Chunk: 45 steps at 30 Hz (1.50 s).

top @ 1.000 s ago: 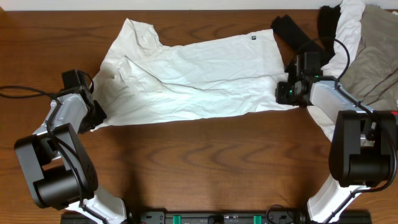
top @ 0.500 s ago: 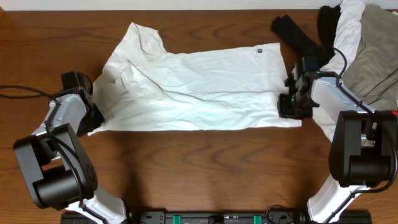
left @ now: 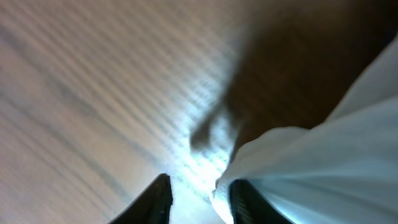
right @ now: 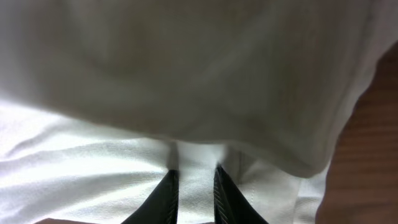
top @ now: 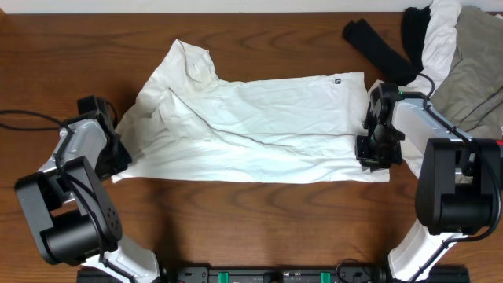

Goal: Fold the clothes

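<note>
White shirt (top: 267, 130) spread, L gripper (left: 196, 186), R gripper (right: 194, 180) pinching edges

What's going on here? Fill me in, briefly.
Two robot arms are working on a large white cotton shirt, spread out and wrinkled on the brown wooden table. The right gripper is pinched on the hem at the shirt's right end. The left gripper sits at the shirt's near left corner; whether it grips the fabric is unclear. The shirt is already folded over lengthwise. A heap of other garments, grey-khaki, white and black, lies at the far right.
</note>
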### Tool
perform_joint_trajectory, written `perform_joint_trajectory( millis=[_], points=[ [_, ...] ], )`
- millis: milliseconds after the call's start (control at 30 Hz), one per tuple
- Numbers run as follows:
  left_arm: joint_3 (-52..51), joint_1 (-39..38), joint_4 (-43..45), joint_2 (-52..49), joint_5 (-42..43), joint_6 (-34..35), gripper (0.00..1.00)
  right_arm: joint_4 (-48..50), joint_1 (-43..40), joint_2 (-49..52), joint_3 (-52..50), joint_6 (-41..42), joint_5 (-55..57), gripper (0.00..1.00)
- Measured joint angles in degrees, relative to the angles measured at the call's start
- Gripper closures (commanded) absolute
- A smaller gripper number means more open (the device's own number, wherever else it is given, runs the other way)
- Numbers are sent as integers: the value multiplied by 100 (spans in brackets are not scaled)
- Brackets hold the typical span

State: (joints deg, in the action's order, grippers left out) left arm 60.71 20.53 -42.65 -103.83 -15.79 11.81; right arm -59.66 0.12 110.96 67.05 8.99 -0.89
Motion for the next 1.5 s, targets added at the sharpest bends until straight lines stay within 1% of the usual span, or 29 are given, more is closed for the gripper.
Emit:
perform_joint_trajectory(
  millis=[167,233,300,367,400,767,900,967,1067,1100,1133,1167,1233,1267,1400,1433,1500],
  points=[
    [0,168,-122,0,7,-7,75,-122,0,17,-20,96,39,81],
    [0,195,-122,0,37,-2,74,-109,0,20,-20,111,39,83],
    [0,197,-122,0,42,20,70,-81,0,20,-24,125,50,86],
    [0,197,-120,0,46,28,66,-63,0,20,-28,131,59,87],
    [0,197,-118,0,48,35,65,-55,0,20,-31,136,61,88],
    [0,199,-109,2,269,39,65,57,13,-103,-122,136,-9,87],
    [0,199,-90,175,348,39,64,256,136,-387,-216,136,-76,86],
    [0,199,-55,439,389,37,64,339,197,-704,-234,136,-87,85],
    [0,201,50,1067,540,37,58,555,260,-1493,-245,138,-127,81],
    [0,205,94,1287,627,35,54,673,264,-1788,-245,144,-146,71],
    [2,214,138,1458,706,28,52,774,267,-1996,-238,160,-170,65],
    [2,221,219,1687,898,13,51,920,267,-2236,-238,188,-188,62],
    [2,229,428,1993,1340,7,51,1314,269,-2632,-238,177,-212,62],
    [2,229,675,2146,1744,-28,51,1543,271,-2798,-234,170,-214,63],
    [20,55,1139,2271,2785,-210,50,2116,271,-3027,-227,170,-269,62],
    [28,-37,1143,2249,2942,-251,49,2203,271,-3005,-227,170,-306,62],
    [125,-260,1123,2133,3143,-332,41,2347,271,-2909,-227,170,-400,60]
  ],
)
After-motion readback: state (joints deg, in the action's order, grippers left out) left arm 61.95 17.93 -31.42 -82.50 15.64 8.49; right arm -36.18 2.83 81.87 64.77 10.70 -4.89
